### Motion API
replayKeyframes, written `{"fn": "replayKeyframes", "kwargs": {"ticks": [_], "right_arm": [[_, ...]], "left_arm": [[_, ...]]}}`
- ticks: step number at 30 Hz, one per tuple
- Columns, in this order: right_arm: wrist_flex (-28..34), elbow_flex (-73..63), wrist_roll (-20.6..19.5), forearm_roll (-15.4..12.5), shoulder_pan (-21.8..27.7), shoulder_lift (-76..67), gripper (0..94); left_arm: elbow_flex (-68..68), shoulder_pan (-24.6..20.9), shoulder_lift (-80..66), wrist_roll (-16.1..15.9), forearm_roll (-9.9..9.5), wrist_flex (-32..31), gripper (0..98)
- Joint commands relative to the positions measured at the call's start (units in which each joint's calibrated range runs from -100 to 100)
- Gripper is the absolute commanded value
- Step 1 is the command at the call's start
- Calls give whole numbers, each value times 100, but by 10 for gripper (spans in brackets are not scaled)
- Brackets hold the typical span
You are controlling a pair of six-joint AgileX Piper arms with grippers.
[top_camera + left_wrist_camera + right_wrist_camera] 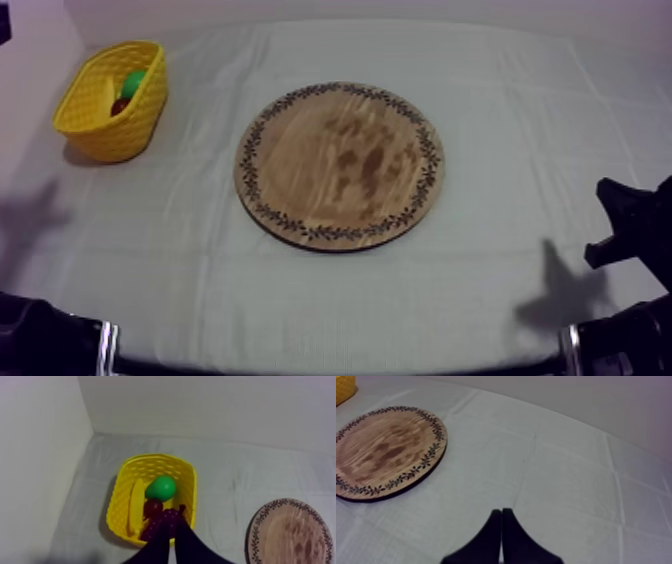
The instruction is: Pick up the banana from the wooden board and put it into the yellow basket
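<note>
Banana (136,507) lies inside the yellow basket (116,507), stretched lengthwise along one wall. Beside it in the basket sit the green pear (161,487), the small red fruit (153,507) touching the pear, and the dark grapes (161,521) at the near wall, the red fruit between pear and grapes. From above, the basket stands at the far left of the table (400,300), where the green of the pear and a bit of red show over its rim. The wooden board (340,165) lies flat at the middle of the table, well apart from the basket, its patterned rim running all round. The left hand (174,535) hangs above the near edge of the basket, over the grapes, its two black fingers pressed together into a narrow wedge with nothing between them. The right hand (502,526) is low at the right side of the table, over plain cloth and apart from the board; its fingers likewise lie closed against each other and grip nothing
</note>
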Motion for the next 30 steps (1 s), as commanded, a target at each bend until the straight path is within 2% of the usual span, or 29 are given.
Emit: {"fn": "replayKeyframes", "kwargs": {"ticks": [1,6,11,20,26,30], "right_arm": [[0,-3,0,2,0,0,3],[0,-3,0,2,0,0,3],[0,-3,0,2,0,0,3],[0,-3,0,1,0,0,3],[0,-3,0,2,0,0,3],[0,-3,0,2,3,0,3]], "left_arm": [[1028,16,-898,3,-4,-210,4],[2442,68,-1676,102,18,-772,1],[3796,80,-2528,355,-8,-1301,0],[5090,176,-3807,700,-154,-1589,0],[5511,183,-4325,708,-170,-1716,0],[5813,187,-4542,619,-86,-1814,0]]}}
